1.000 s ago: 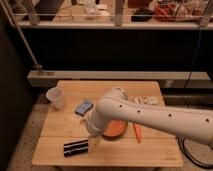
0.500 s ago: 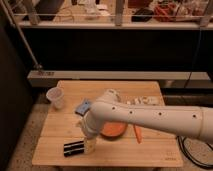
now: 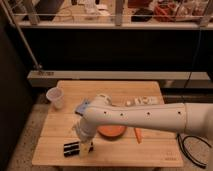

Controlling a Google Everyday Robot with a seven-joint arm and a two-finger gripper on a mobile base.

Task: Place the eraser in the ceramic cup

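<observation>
The long black rectangular eraser with thin white stripes (image 3: pixel 71 148) lies flat on the pale wooden table (image 3: pixel 155 152), just left of the gripper (image 3: pixel 86 146). Its right end seems to reach the jaws, but I cannot tell whether it sits between them. The jaws stand spread wide, pointing down at the tabletop. Close on their right sits a shallow orange bowl (image 3: pixel 111 131). The small whitish ceramic cup (image 3: pixel 55 97) stands upright well behind them and to the left. A light-blue block (image 3: pixel 82 106) lies behind them.
</observation>
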